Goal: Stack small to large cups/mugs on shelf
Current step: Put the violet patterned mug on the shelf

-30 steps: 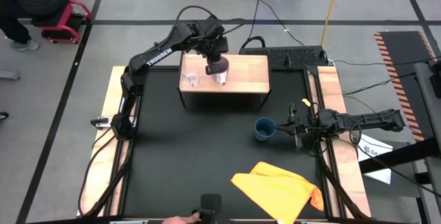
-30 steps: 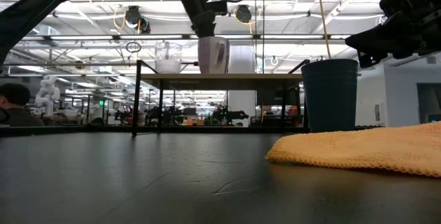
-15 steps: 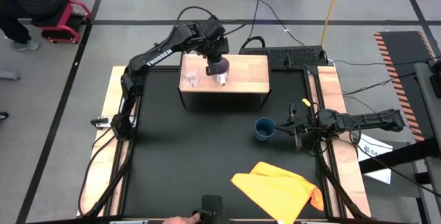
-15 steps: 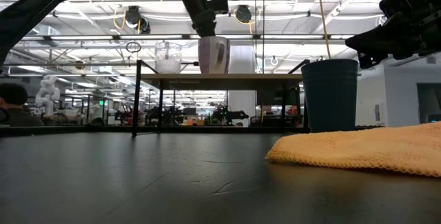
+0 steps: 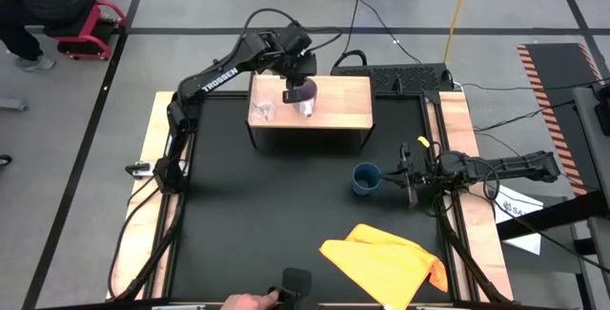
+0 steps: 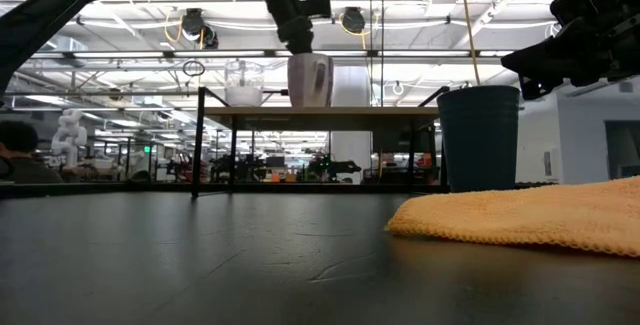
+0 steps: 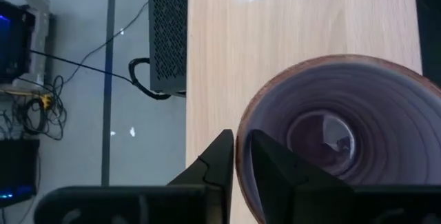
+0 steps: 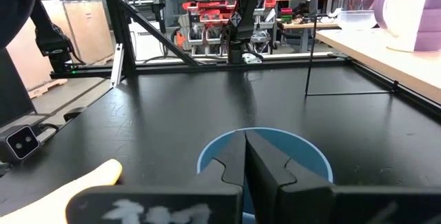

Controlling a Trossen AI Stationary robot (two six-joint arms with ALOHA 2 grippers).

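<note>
The light purple mug (image 5: pixel 304 100) stands upright on the shelf's wooden top (image 5: pixel 338 110), to the right of the tiny clear glass (image 5: pixel 264 112), which rests on its base. My left gripper (image 5: pixel 297 86) reaches down from above and is shut on the mug. The dark blue cup (image 5: pixel 365 178) stands on the black table in front of the shelf's right end. My right gripper (image 5: pixel 389 177) is shut, level, at the cup's right side with its tips over the rim (image 8: pixel 245 136). I cannot tell whether it touches the cup. My left gripper holds the mug by its rim (image 7: pixel 242 124), one finger inside (image 7: pixel 272 158) and one outside (image 7: pixel 222 156). The fingers come from above, pointing down. The mug stays upright, and in the low view its base (image 6: pixel 310 103) is at the level of the shelf top.
A yellow cloth (image 5: pixel 386 262) lies at the table's near right. A person's hand (image 5: pixel 246 302) is at the near edge by a small black device. A black box (image 5: pixel 410 79) with cables sits behind the shelf. Pale wooden rails (image 5: pixel 457 129) line the sides.
</note>
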